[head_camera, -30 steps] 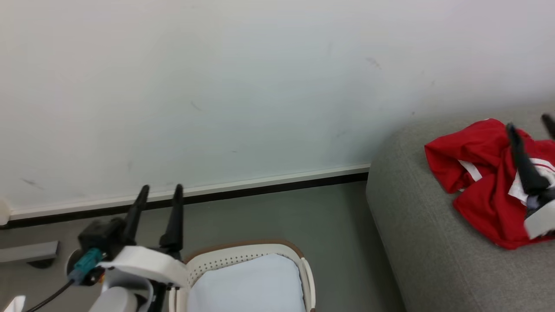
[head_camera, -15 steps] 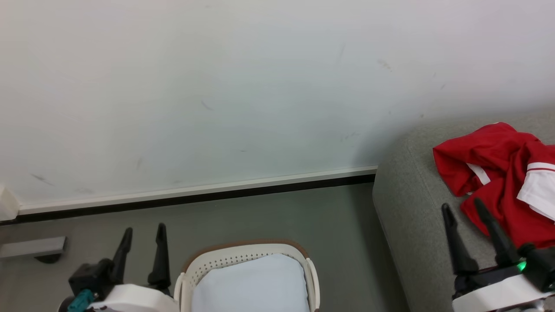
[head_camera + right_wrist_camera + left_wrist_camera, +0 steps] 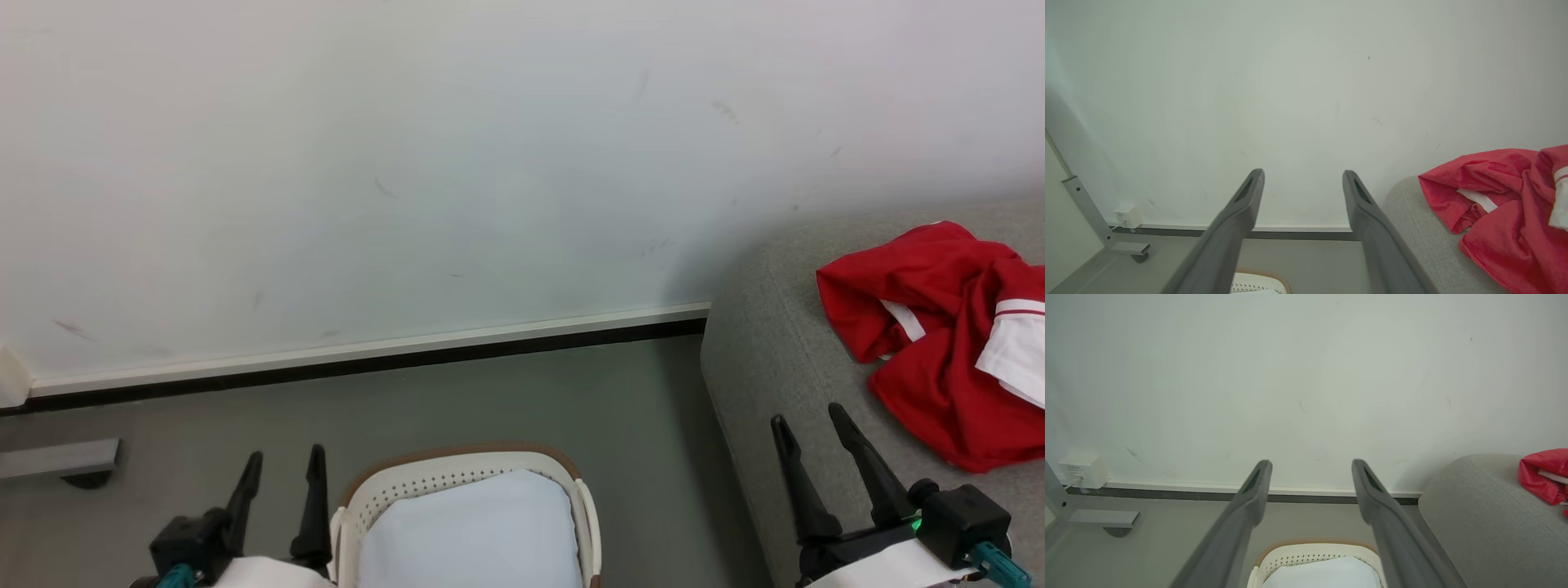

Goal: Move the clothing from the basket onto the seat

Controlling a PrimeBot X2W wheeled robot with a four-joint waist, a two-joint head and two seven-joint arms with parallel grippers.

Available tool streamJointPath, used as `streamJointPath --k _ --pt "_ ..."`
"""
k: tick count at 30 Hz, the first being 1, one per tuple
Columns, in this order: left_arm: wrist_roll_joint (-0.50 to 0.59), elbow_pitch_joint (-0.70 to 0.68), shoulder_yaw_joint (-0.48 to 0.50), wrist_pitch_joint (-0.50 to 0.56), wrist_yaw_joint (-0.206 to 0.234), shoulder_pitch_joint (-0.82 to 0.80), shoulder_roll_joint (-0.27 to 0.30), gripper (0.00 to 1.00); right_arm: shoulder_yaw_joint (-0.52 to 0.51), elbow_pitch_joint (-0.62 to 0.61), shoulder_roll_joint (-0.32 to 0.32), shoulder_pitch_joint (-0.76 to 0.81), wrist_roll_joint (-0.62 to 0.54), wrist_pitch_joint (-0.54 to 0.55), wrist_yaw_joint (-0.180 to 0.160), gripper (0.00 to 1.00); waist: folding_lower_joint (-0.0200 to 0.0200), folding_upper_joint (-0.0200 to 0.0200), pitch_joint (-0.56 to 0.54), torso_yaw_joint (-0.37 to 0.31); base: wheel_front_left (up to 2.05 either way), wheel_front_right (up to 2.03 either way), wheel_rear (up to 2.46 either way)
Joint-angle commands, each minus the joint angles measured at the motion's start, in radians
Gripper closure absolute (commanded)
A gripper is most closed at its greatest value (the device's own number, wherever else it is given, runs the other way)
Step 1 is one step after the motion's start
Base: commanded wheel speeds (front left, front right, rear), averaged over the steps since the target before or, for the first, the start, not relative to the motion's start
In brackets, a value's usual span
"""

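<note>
Place: sparse, home-like room.
Furnishing: large light grey fabric sofa (image 3: 775,327), cream perforated plastic laundry basket (image 3: 424,487).
Shell: scuffed white wall (image 3: 408,163), grey floor (image 3: 531,392).

Perforated plastic basket (image 3: 457,482); matt woven-fabric seat (image 3: 784,343).

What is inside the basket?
The basket holds a white, cloth-like item. Its near end is out of the picture, so I can't tell there. The red clothing lies on the sofa.
</note>
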Motion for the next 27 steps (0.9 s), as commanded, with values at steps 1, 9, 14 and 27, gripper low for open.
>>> streamJointPath --k 1,9,14,27 --pt "0.011 0.004 0.008 0.000 -0.005 0.004 -0.001 0.00 -0.002 0.005 0.004 -0.014 -0.006 -0.003 -0.002 0.00 0.0000 -0.0001 0.000 0.000 0.00 0.00 0.00" --pt "0.034 0.014 0.033 0.000 -0.027 -0.008 -0.010 0.00 0.001 0.014 0.000 -0.027 -0.007 -0.003 -0.002 0.00 0.0000 -0.0001 -0.005 0.001 0.00 0.00 0.00" --pt "0.037 0.020 0.040 0.000 -0.032 -0.010 -0.012 0.00 -0.002 0.009 -0.001 -0.029 -0.005 -0.003 -0.002 0.00 0.0000 -0.0001 -0.004 0.002 0.00 0.00 0.00" --pt "-0.098 0.045 0.057 0.049 -0.042 -0.017 -0.018 1.00 -0.027 0.017 0.010 -0.006 0.109 0.030 0.000 1.00 0.0000 -0.0001 -0.003 0.007 0.00 0.00 0.00"
